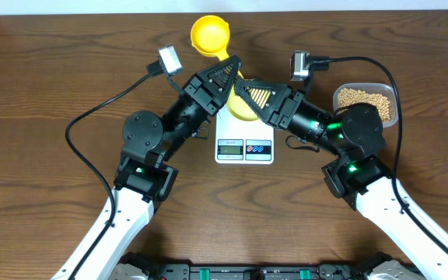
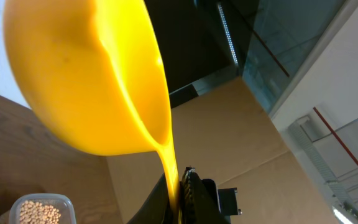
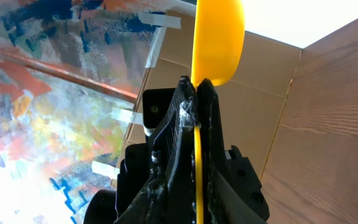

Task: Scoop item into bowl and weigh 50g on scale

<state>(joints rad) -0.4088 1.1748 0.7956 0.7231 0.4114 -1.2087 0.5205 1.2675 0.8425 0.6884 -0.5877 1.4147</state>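
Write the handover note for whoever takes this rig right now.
Left gripper: shut on the handle of the bright yellow long-handled plastic scoop.
Right gripper: closing on the same handle.
The scoop looks empty.
Small round beige beans are in the clear rectangular plastic tub.
The small pale-yellow bowl sits on the white flat digital scale, mostly hidden by the grippers; its contents and the display are unreadable.
Done: nothing confirmed. Left: scoop, fill, weigh.

Left arm (image 1: 142, 136), right arm (image 1: 360, 132): both wearing white shells (image 1: 115, 225) on lower links, with black round joint housings showing green lights (image 1: 138, 169). Black lattice-ribbed fingers (image 1: 218, 76) carrying fine ridges along the inner faces. Silver wrist cameras (image 1: 168, 58) trailing black cables (image 1: 92, 117) looping outward.
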